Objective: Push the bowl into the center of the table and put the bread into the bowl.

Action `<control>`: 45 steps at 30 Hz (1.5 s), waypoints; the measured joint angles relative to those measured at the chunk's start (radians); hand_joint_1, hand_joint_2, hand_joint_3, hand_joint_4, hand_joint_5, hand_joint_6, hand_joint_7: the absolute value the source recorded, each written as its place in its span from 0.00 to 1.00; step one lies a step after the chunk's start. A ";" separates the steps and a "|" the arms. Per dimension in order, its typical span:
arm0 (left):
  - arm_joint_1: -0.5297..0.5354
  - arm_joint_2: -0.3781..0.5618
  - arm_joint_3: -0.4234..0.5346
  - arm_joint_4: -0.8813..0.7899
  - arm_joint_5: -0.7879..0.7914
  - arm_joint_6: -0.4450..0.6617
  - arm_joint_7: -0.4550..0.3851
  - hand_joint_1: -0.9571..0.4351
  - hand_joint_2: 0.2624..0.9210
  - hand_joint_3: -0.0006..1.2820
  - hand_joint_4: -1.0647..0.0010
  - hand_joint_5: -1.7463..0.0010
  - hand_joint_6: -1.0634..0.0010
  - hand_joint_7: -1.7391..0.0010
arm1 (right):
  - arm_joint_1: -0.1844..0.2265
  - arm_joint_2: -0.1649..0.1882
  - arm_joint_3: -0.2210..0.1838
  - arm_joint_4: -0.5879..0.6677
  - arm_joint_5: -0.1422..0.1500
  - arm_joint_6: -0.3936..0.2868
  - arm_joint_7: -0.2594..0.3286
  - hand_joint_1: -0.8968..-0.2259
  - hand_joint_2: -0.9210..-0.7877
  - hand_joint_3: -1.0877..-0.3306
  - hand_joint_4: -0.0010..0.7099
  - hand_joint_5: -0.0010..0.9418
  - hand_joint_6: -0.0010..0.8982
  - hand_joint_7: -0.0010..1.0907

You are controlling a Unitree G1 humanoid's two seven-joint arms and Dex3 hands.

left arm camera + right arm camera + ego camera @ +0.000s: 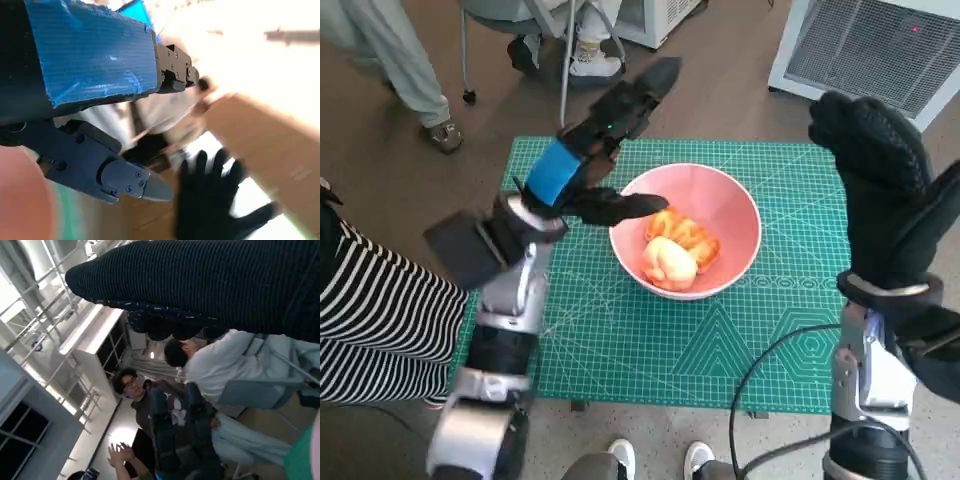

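Note:
A pink bowl (730,205) stands near the middle of the green cutting mat (670,350). Pieces of golden and pale bread (678,250) lie inside the bowl. My left hand (595,150) hovers above the bowl's left rim, its fingers apart and holding nothing; its thumb reaches over the rim. My right hand (875,190) is raised over the mat's right edge, well clear of the bowl. In the left wrist view my right hand (212,200) shows spread, empty fingers beyond my left hand's black fingers (120,177). The right wrist view shows the glove (210,285) and people.
A person in a striped sleeve (370,320) sits close at the table's left. Legs (395,60) and a chair (560,50) stand behind the table, a white appliance (880,50) at the back right. A black cable (760,390) loops at the front right edge.

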 measured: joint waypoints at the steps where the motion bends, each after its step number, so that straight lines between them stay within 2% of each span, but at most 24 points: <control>1: 0.010 -0.007 0.001 -0.016 -0.008 0.001 0.005 0.19 1.00 0.33 0.96 0.99 0.84 0.98 | -0.006 0.000 0.001 0.010 -0.004 -0.003 0.000 0.34 0.00 0.50 0.27 0.00 0.13 0.37; 12: 0.077 -0.026 0.006 -0.052 -0.016 -0.015 0.016 0.17 1.00 0.39 0.95 0.99 0.85 0.96 | -0.044 0.001 0.003 0.115 -0.009 -0.044 0.024 0.32 0.00 0.52 0.26 0.00 0.13 0.37; 15: 0.084 -0.029 0.007 -0.050 -0.019 -0.016 0.014 0.17 1.00 0.39 0.95 0.99 0.95 0.84 | -0.048 0.001 0.004 0.124 -0.009 -0.049 0.030 0.32 0.00 0.52 0.26 0.00 0.14 0.37; 18: 0.088 -0.036 0.010 -0.048 -0.026 -0.016 0.013 0.17 1.00 0.39 0.95 0.99 0.98 0.79 | -0.053 0.002 0.005 0.132 -0.009 -0.053 0.034 0.32 0.00 0.53 0.26 0.00 0.15 0.37; 28: 0.100 -0.046 0.024 -0.025 -0.061 -0.016 -0.005 0.19 1.00 0.37 0.97 1.00 1.00 0.77 | -0.055 0.002 0.013 0.135 -0.013 -0.054 0.036 0.31 0.00 0.53 0.25 0.00 0.13 0.35; 33: 0.102 -0.047 0.029 -0.013 -0.064 -0.017 -0.014 0.19 1.00 0.36 0.98 1.00 1.00 0.77 | -0.055 0.002 0.013 0.138 -0.013 -0.057 0.040 0.34 0.00 0.51 0.24 0.00 0.12 0.35; 45: 0.102 -0.054 0.034 0.047 -0.056 -0.068 -0.014 0.20 1.00 0.35 0.98 1.00 1.00 0.77 | -0.055 0.001 0.014 0.154 -0.013 -0.066 0.047 0.35 0.00 0.50 0.24 0.00 0.12 0.35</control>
